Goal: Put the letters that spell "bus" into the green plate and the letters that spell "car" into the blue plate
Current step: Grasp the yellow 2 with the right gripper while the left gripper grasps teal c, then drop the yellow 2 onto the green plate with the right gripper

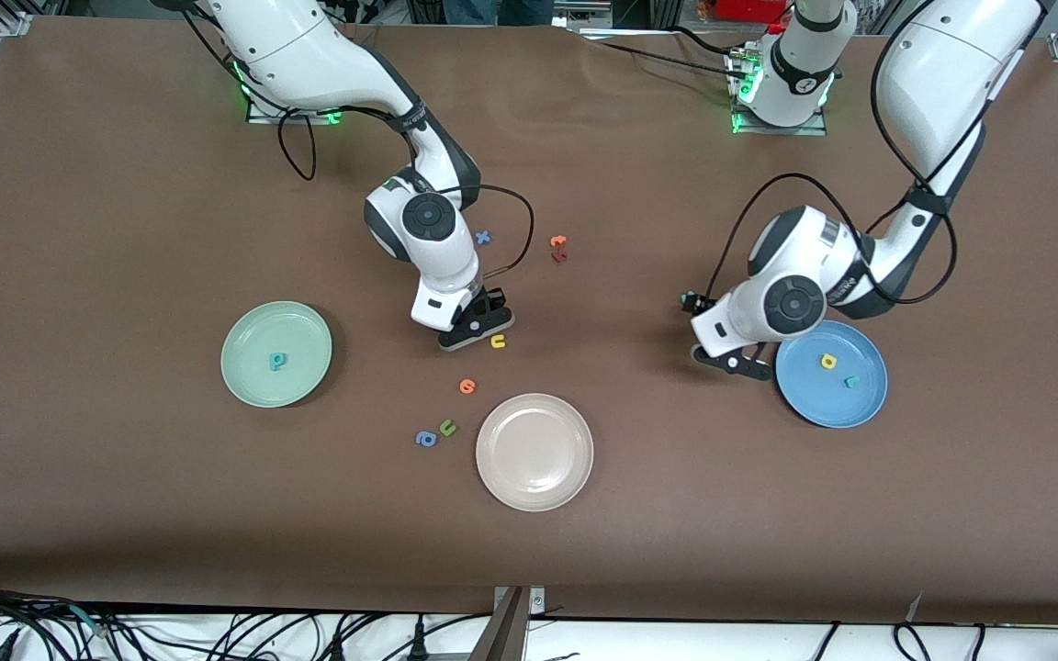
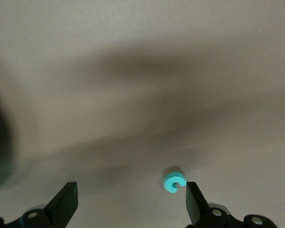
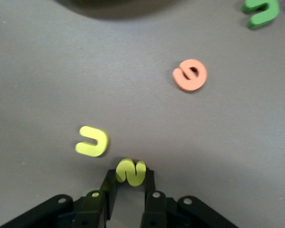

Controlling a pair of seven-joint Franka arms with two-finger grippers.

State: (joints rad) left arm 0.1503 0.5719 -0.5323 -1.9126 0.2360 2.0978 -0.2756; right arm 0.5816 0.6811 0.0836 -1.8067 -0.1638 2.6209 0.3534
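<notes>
Yellow s [image 3: 130,172] is pinched between the closed fingers of the right gripper [image 1: 477,329], down at the table surface near the middle of the table [image 1: 125,514]. Yellow u [image 1: 498,341] lies on the table just beside that gripper, apart from the s.

Green plate [image 1: 253,381] sits toward the right arm's end of the table; teal b [image 1: 278,361] lies in it near its centre.

Blue plate [image 1: 850,404] sits toward the left arm's end; yellow a [image 1: 827,361] and thin teal r [image 1: 851,381] lie in it, close together but apart.

Teal c [image 2: 173,180] lies on the bare table just beside one finger of the left gripper [image 1: 733,363]; jaws stand wide open, nothing between them. The gripper sits low, just beside the blue plate's rim on the side toward the table's middle. The c is visible in the front view.

Others on the table: beige plate [image 1: 534,477], nearer the front camera than the right gripper; orange round letter [image 1: 467,386] between that gripper and the beige plate; green u [image 1: 447,427] and blue a [image 1: 426,439] side by side beside the beige plate; blue x [image 1: 483,237] next to the right arm's wrist; an orange letter [image 1: 558,241] touching a dark red letter [image 1: 558,256], farther from the camera than the yellow u
</notes>
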